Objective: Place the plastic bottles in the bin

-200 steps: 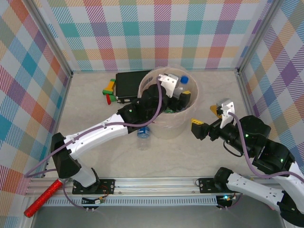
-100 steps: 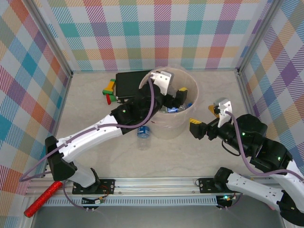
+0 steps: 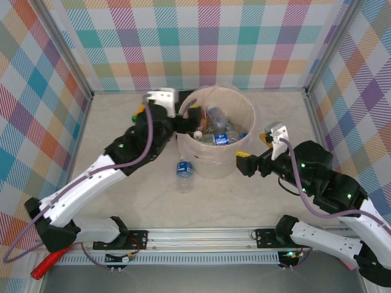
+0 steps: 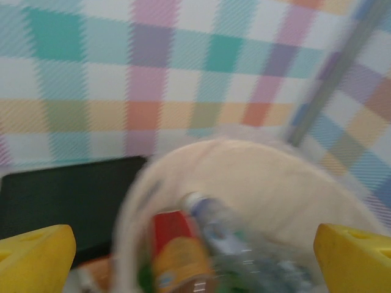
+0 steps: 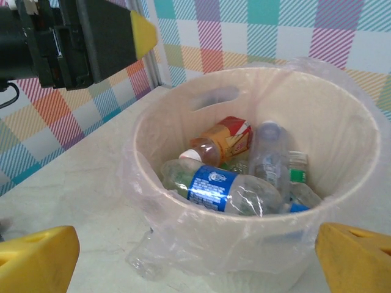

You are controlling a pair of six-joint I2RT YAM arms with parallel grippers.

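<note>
Lying twelve-to-six at the bin's (image 3: 211, 166) seven o'clock, one plastic bottle (image 3: 185, 173) is waiting at six o'clock from the spread left gripper (image 3: 189, 121), slightly nearer than the equally spread right gripper (image 3: 255, 151).

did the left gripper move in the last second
Yes. In the top view the left gripper has pulled back to the left, from over the middle of the bin to the bin's left rim.
</note>
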